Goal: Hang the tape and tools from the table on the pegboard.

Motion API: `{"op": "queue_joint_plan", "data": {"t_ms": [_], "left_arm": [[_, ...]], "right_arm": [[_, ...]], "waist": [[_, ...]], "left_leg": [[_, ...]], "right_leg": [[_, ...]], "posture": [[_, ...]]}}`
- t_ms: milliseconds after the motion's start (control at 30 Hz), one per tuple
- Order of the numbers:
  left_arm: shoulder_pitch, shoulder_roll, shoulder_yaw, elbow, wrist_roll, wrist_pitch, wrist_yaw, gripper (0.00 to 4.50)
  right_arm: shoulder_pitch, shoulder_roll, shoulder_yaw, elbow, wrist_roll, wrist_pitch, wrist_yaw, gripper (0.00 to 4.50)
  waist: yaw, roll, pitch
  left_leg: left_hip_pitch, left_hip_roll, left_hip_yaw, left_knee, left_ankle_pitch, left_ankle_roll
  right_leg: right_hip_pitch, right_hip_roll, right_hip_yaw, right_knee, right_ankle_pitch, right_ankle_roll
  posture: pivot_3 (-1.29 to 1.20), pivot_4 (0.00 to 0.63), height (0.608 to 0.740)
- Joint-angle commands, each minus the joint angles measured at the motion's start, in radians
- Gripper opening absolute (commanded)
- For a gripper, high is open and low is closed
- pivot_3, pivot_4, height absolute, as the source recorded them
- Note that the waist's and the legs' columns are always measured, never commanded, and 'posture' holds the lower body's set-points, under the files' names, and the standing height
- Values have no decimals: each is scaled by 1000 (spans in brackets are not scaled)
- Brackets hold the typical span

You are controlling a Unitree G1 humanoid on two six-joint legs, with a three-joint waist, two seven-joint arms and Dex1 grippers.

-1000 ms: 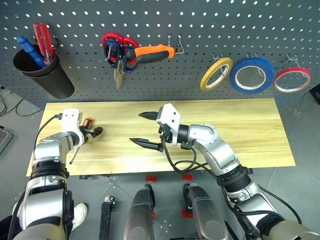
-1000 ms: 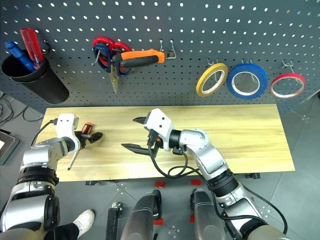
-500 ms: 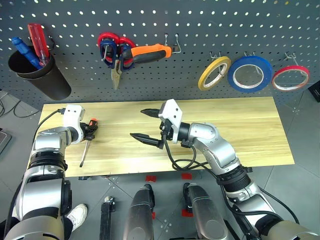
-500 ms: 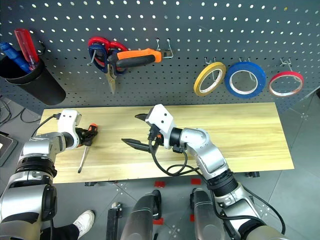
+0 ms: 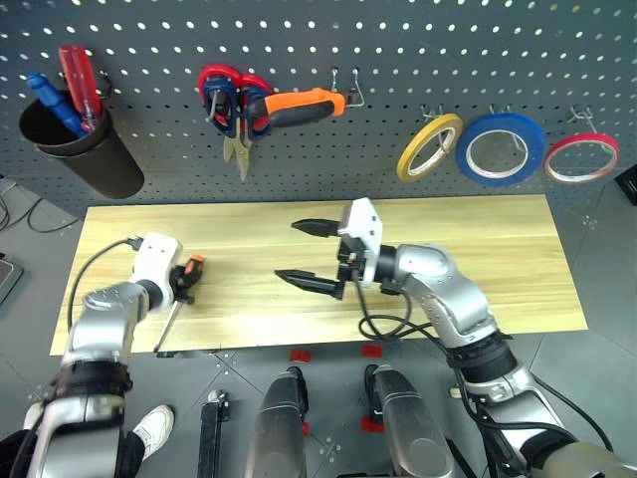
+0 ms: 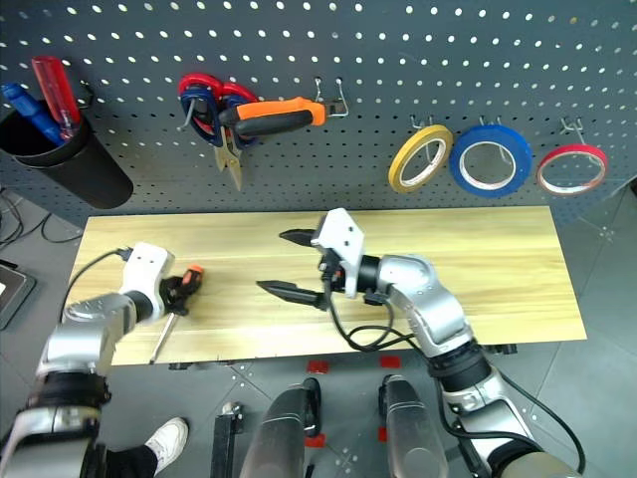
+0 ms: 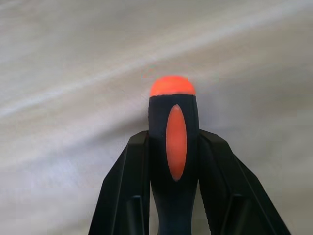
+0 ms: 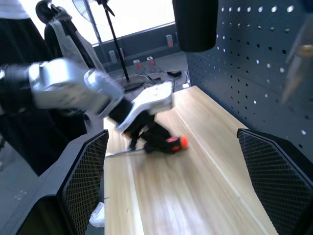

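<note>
My left gripper (image 5: pixel 183 280) is shut on the orange-and-black handle of the screwdriver (image 5: pixel 192 269) over the left part of the wooden table (image 5: pixel 478 239). The steel shaft slants toward the table's front edge. In the left wrist view both black fingers (image 7: pixel 132 181) press the screwdriver handle (image 7: pixel 175 137). My right gripper (image 5: pixel 289 251) stands open and empty over the table's middle, pointing left. On the pegboard (image 5: pixel 398 60) hang the blue tape (image 5: pixel 501 149), the dark-blue-handled scissors (image 5: pixel 225 108) and the orange-handled pliers (image 5: pixel 299 104).
A yellow roll (image 5: pixel 430 146) and a red roll (image 5: pixel 581 157) hang beside the blue tape. Red-handled scissors (image 5: pixel 215 80) share the hook area with the blue ones. A black cup (image 5: pixel 85 149) at the far left holds a red and a blue screwdriver.
My left gripper has shut on the screwdriver handle and pulled it toward the table's front and a little right. The right gripper drifted slightly right, still open.
</note>
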Motion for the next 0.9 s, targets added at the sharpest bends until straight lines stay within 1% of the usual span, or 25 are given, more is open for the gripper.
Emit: {"op": "queue_joint_plan", "data": {"t_ms": [33, 100, 167, 233, 333, 433, 467, 567, 600, 733, 900], "left_arm": [[83, -42, 20, -314, 21, 30, 105, 992], [133, -64, 3, -481, 53, 52, 151, 992], [160, -93, -4, -618, 65, 93, 192, 992], [152, -120, -22, -783, 78, 156, 232, 992], [104, -146, -25, -927, 108, 247, 292, 992], [30, -170, 4, -991, 119, 322, 346, 992], [-13, -163, 17, -1013, 133, 344, 365, 992], [-101, -138, 30, -1044, 179, 374, 405, 992], [-119, -129, 29, -1044, 193, 376, 412, 992], [-212, -95, 33, -1020, 263, 361, 461, 992], [-271, -82, 47, -996, 316, 304, 497, 992]], "right_arm": [[31, -34, -36, -100, 82, 25, 47, 4500], [36, -54, -67, -118, 111, 43, 44, 4500], [33, -58, -98, -128, 136, 60, 24, 4500], [24, -54, -149, -138, 152, 66, -29, 4500], [21, -40, -203, -165, 192, 95, -97, 4500], [15, -23, -234, -197, 240, 140, -148, 4500], [9, -18, -237, -201, 244, 140, -159, 4500], [-8, -5, -241, -201, 253, 137, -183, 4500], [-13, 0, -241, -199, 256, 134, -188, 4500], [-39, 17, -254, -186, 277, 126, -199, 4500], [-36, 4, -263, -190, 292, 127, -192, 4500]], "waist": [[4, -1, -4], [5, -5, -7], [6, -5, -15], [6, -6, -26], [7, -8, -41], [8, -8, -60], [8, -8, -67], [9, -11, -76], [9, -11, -81], [14, -12, -93], [23, -13, -105]], "left_leg": [[-1, 0, -2, 0, 0, 0], [-1, -1, -4, 0, 1, -1], [-1, -1, -5, 0, 1, -2], [-2, -1, -5, 0, 1, -2], [-3, -2, -5, 0, 2, -3], [-3, -1, -5, -1, 2, -3], [-3, -1, -5, -1, 2, -3], [-3, -1, -5, 0, 2, -4], [-3, -1, -5, 0, 2, -4], [-3, -1, -4, -1, 2, -4], [-3, -1, -4, 0, 2, -4]], "right_leg": [[0, 0, 0, 0, 0, 0], [1, 0, -2, 0, 0, 0], [1, 0, -2, 0, 0, 0], [1, 0, -3, -1, 0, 0], [1, 0, -3, -1, 0, 0], [1, 1, -4, -1, 0, 0], [1, 2, -5, -1, 0, 0], [1, 4, -5, -1, 0, 0], [1, 4, -5, -1, 0, 0], [1, 4, -4, -1, 0, 0], [1, 4, -4, -1, 0, 0]], "posture": [[-69, 317, 740], [-64, 295, 740], [-56, 277, 740], [-48, 266, 740], [-40, 254, 740], [-29, 236, 740], [-26, 227, 740], [-22, 224, 740], [-16, 215, 740], [-10, 212, 740], [-13, 200, 740]]}}
